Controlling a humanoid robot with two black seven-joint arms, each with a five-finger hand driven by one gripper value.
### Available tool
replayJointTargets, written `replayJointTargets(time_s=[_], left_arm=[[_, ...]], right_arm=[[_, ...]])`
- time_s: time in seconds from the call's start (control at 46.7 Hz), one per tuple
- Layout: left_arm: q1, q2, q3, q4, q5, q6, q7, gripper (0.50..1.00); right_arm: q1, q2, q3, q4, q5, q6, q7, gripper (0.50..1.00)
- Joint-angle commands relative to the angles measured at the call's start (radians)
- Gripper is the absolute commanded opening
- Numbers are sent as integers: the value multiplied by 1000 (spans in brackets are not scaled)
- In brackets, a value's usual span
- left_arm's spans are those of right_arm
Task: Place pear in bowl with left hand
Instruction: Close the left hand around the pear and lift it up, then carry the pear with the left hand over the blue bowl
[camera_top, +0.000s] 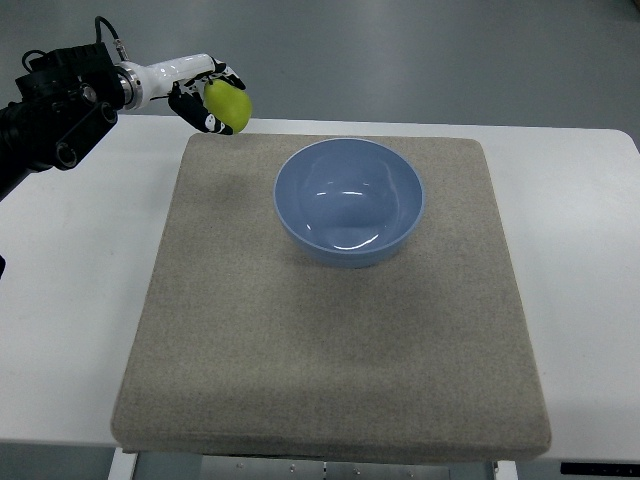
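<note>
Our left robot hand (212, 100) grips the pear (229, 105) at the mat's (330, 330) far-left corner. It looks light, firm and smooth, so we hold around its middle, bowl (349, 201) to the right.

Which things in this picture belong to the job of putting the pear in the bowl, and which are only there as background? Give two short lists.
Part of the job:
- pear, green, held off the mat's far left corner
- left hand, gripping the pear
- bowl, blue, empty, on the mat

Just there:
- mat, grey-brown, under the bowl
- table, white, under the mat
</note>
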Motion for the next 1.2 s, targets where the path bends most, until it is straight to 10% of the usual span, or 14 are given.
replayJointTargets(time_s=[0.0, 0.643, 1.179], left_arm=[[-15, 66, 0, -58, -11, -14, 0, 500], [-23, 230, -12, -615, 9, -184, 0, 500], [-36, 169, -2, -696, 79, -180, -34, 500]], right_arm=[[0, 0, 0, 0, 0, 0, 0, 926], [0, 0, 0, 0, 0, 0, 0, 926], [0, 0, 0, 0, 0, 0, 0, 926]])
